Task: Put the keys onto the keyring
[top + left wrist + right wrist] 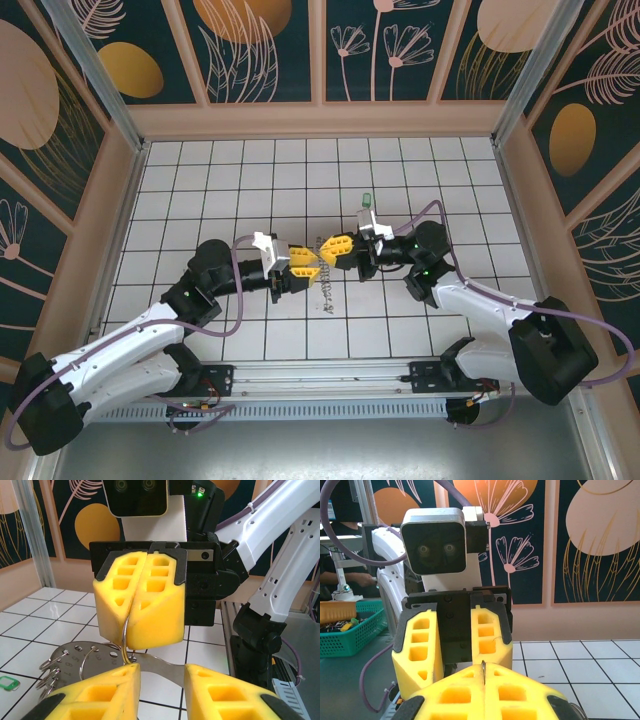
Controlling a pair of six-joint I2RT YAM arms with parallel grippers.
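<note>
Yellow-padded right hand (pixel 135 625) is clamped on the thin keyring (pixel 123 642) above the counter (pixel 250 170), left hand (pixel 161 672) is part open by a flat metal plate (pixel 155 664) at the ring's lower edge, while the green key (pixel 8 682) lies apart on the tiles, seemingly still unthreaded.

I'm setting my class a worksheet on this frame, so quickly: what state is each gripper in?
Left gripper: jaws part open at a flat metal plate; grip cannot be told.
Right gripper: shut on the keyring.
</note>
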